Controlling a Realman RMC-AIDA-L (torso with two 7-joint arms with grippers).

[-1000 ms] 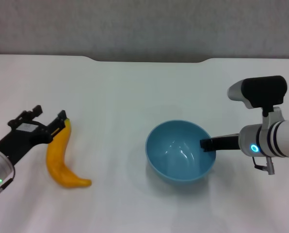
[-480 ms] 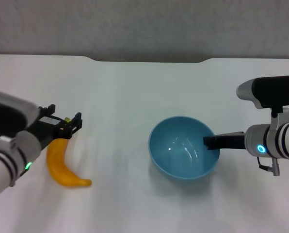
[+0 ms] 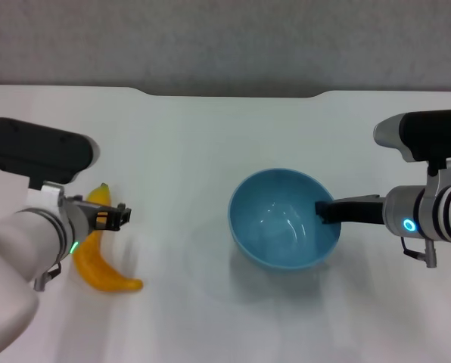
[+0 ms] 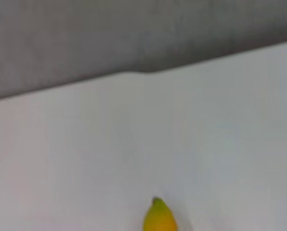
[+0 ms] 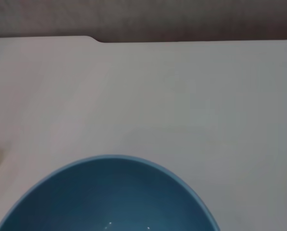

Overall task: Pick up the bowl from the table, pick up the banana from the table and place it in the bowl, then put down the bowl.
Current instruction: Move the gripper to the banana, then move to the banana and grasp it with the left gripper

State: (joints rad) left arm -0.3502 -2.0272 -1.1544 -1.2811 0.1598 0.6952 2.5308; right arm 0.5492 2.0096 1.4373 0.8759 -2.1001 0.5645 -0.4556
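Note:
The light blue bowl (image 3: pixel 278 219) hangs a little above the white table (image 3: pixel 195 144), with its shadow on the tabletop below it. My right gripper (image 3: pixel 325 211) is shut on its right rim. The bowl's plain inside fills the lower part of the right wrist view (image 5: pixel 110 197). The yellow-orange banana (image 3: pixel 97 261) lies on the table at the left. My left gripper (image 3: pixel 113 218) is open just above the banana's upper end. The left wrist view shows only the banana's stem tip (image 4: pixel 159 219).
The table's far edge has a shallow notch (image 3: pixel 233 92) in front of a grey wall. Bare tabletop lies between the banana and the bowl and in front of both.
My left arm has come down and turned, bringing its gripper over the banana's upper end. My right gripper has raised the bowl slightly. The banana has not moved.

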